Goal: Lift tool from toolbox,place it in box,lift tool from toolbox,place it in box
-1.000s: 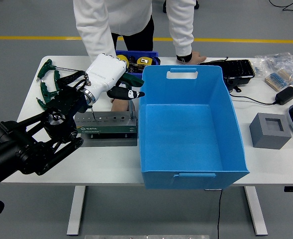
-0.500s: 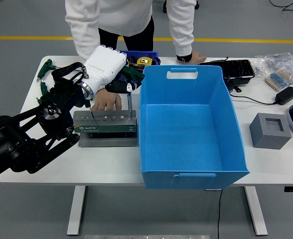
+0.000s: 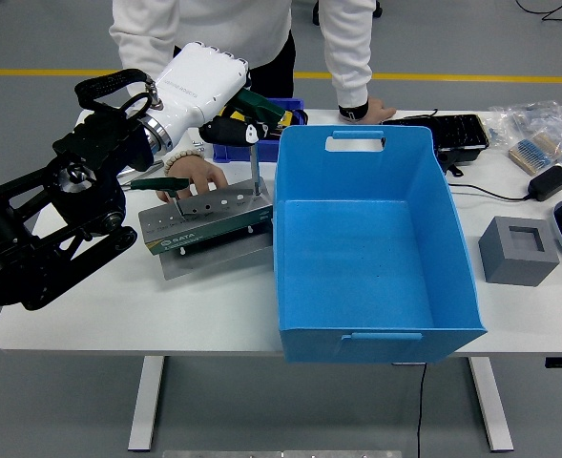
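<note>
Toolbox (image 3: 209, 221), the grey drilled holder, is sitting tilted on the white table (image 3: 90, 320), just left of the big blue box (image 3: 371, 243). I am watching my left hand (image 3: 231, 122) hovering above its far right end, dark fingers (image 3: 225, 133) clamped on the green handle of a tool (image 3: 252, 143) whose metal shaft is still reaching down into a hole. A person's hand (image 3: 191, 177) is pressing on the toolbox's far edge, their other hand (image 3: 364, 112) resting flat on the table beyond the box. Another green-handled tool (image 3: 162, 186) is standing in the left holes.
</note>
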Controlling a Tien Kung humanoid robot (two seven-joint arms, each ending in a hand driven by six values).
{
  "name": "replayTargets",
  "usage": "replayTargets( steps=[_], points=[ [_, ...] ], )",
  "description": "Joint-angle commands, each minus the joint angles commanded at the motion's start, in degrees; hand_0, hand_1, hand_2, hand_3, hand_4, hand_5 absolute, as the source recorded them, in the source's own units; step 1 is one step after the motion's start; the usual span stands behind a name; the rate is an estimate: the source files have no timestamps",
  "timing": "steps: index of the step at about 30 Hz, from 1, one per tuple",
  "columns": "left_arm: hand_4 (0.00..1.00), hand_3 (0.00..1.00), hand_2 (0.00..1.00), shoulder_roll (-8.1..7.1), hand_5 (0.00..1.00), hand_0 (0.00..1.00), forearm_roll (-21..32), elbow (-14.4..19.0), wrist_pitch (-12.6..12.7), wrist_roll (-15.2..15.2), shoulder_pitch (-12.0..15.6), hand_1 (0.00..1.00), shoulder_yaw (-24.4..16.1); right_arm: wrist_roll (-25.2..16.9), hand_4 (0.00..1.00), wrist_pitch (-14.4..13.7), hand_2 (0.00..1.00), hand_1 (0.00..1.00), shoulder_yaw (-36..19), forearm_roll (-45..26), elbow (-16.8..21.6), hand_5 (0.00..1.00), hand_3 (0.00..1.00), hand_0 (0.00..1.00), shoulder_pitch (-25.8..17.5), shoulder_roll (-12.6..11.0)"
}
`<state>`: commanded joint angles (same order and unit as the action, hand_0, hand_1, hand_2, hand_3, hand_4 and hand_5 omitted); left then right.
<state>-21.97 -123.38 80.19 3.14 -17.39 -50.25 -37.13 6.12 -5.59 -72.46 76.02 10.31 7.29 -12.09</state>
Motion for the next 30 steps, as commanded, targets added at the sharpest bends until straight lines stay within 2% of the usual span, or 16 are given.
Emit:
replayTargets(
  steps=[7, 18, 23, 30],
  points=[
    [0.684, 0.002, 0.002, 0.29, 0.584, 0.195, 1.6, -0.1, -0.4, 0.2, -0.3, 0.002, 1.3, 0.0, 0.998, 0.0, 0.773, 0.771, -0.2, 0.1, 0.0, 0.851, 0.801, 0.853, 0.0, 0.0],
    [0.684, 0.002, 0.002, 0.55, 0.574, 0.197, 2.2, -2.0, -0.4, 0.7, 0.1, 0.002, 3.2, 0.0, 0.998, 0.0, 0.773, 0.769, -0.1, 0.0, 0.0, 0.852, 0.801, 0.848, -0.3, 0.1],
    [0.684, 0.002, 0.002, -0.68, 0.574, 0.197, 1.9, -0.5, 0.0, 1.0, 2.0, 0.002, 2.9, -0.1, 0.998, 0.0, 0.773, 0.769, 0.0, -0.4, 0.0, 0.852, 0.801, 0.848, -0.3, 0.2],
    [0.684, 0.002, 0.002, -2.90, 0.568, 0.196, 0.0, 3.7, 0.3, 1.1, 5.9, 0.002, -0.5, 0.0, 0.998, -0.1, 0.773, 0.770, 0.2, -0.7, 0.0, 0.852, 0.799, 0.843, -0.6, 0.2]
  ],
)
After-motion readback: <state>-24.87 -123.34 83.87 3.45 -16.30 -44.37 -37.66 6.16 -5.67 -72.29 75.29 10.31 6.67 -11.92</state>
